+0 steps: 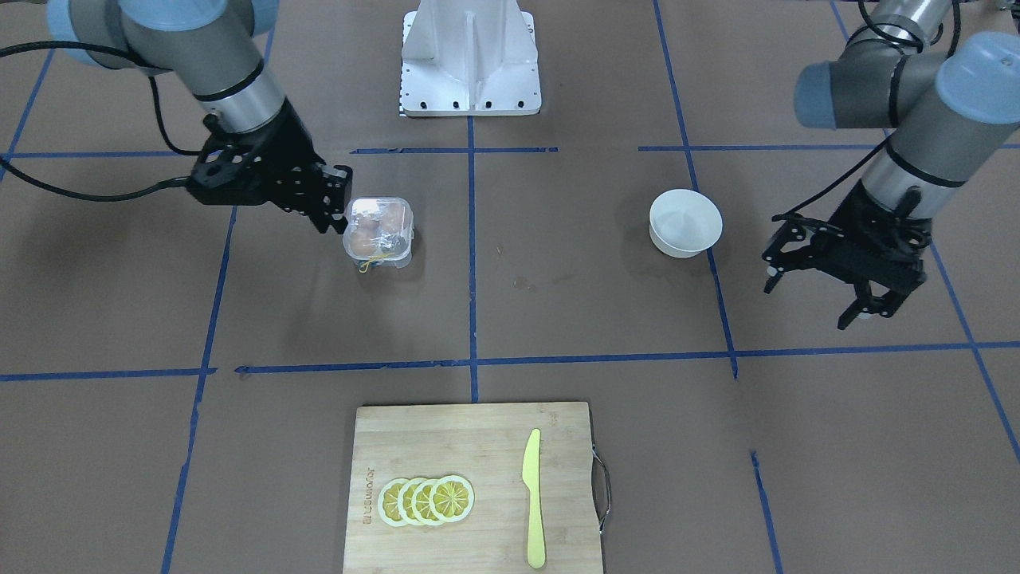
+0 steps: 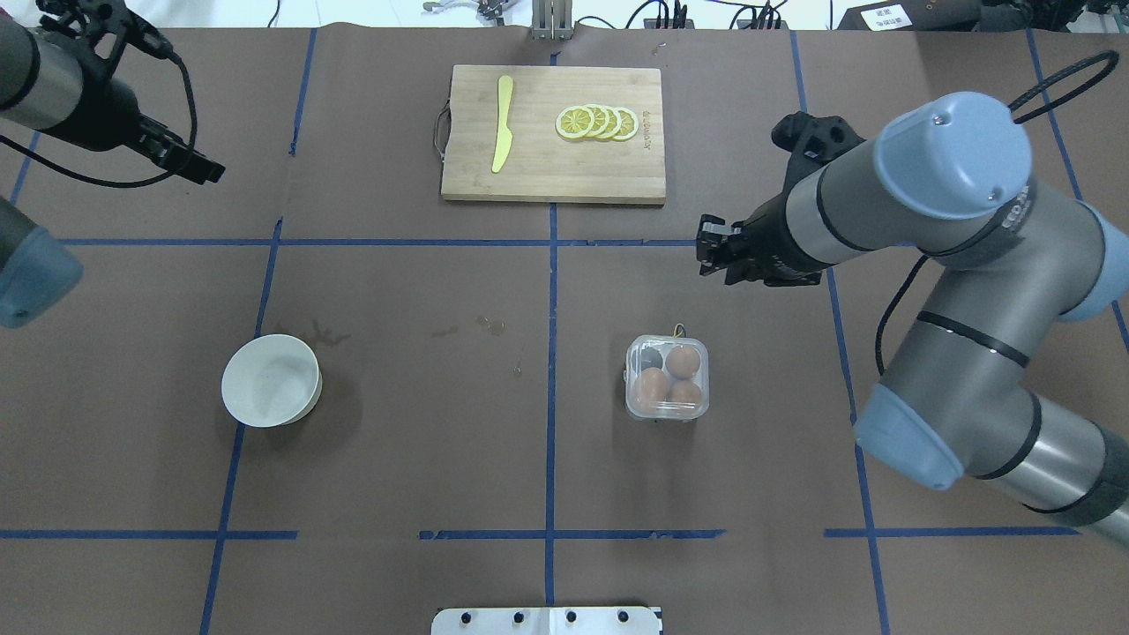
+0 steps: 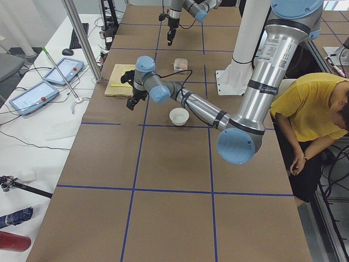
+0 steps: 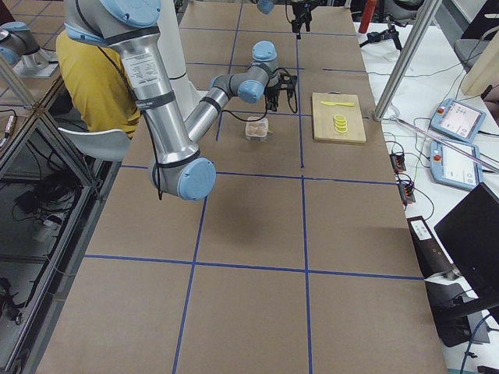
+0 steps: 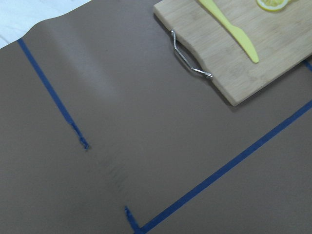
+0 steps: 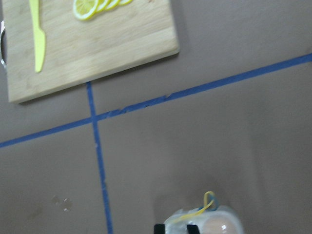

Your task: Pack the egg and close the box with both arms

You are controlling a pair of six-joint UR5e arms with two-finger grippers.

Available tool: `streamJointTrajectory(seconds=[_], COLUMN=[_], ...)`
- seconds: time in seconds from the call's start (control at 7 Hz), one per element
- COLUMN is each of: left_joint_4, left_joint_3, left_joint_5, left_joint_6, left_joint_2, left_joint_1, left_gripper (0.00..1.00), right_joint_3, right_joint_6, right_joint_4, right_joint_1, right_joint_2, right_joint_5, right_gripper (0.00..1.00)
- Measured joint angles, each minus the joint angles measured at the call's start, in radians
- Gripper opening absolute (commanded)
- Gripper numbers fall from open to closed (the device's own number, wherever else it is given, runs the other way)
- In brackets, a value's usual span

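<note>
The clear box (image 2: 667, 377) stands right of the table's middle with its lid down and a yellow tag at its far side. Three tan eggs (image 2: 682, 362) lie inside; one cup looks dark and empty. It also shows in the front view (image 1: 378, 231) and at the bottom edge of the right wrist view (image 6: 204, 222). My right gripper (image 2: 706, 250) hovers beyond the box, apart from it, with its fingers close together and empty. My left gripper (image 1: 805, 307) is open and empty, far off on the bowl's side.
A white bowl (image 2: 269, 381) stands on the left half. A wooden cutting board (image 2: 547, 172) at the far edge carries a yellow knife (image 2: 501, 137) and lemon slices (image 2: 598, 122). The white pedestal (image 1: 470, 60) stands at the robot's edge.
</note>
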Motion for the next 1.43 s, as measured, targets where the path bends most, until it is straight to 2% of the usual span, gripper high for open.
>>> streamJointTrajectory(seconds=[0.29, 0.43, 0.71, 0.86, 1.14, 1.43], left_joint_4=[0.004, 0.01, 0.041, 0.096, 0.275, 0.39], left_joint_3=[0.056, 0.119, 0.228, 0.251, 0.259, 0.236], left_joint_5=[-0.035, -0.079, -0.119, -0.132, -0.181, -0.212], left_joint_6=[0.203, 0.3, 0.428, 0.488, 0.608, 0.63], left_joint_2=[0.068, 0.08, 0.087, 0.088, 0.089, 0.096], left_joint_1=[-0.156, -0.24, -0.371, -0.422, -0.485, -0.501], left_gripper=[0.99, 0.99, 0.99, 0.99, 1.0, 1.0], right_joint_3=[0.005, -0.045, -0.216, -0.306, -0.425, -0.49], right_joint_6=[-0.265, -0.457, -0.823, -0.989, -1.178, -1.261], right_joint_4=[-0.003, -0.004, -0.006, -0.009, -0.017, -0.038], right_joint_1=[0.169, 0.294, 0.542, 0.635, 0.723, 0.734], right_joint_2=[-0.147, -0.194, -0.219, -0.22, -0.216, -0.197], right_joint_5=[0.084, 0.166, 0.32, 0.358, 0.377, 0.381], right_gripper=[1.0, 1.0, 1.0, 1.0, 1.0, 1.0])
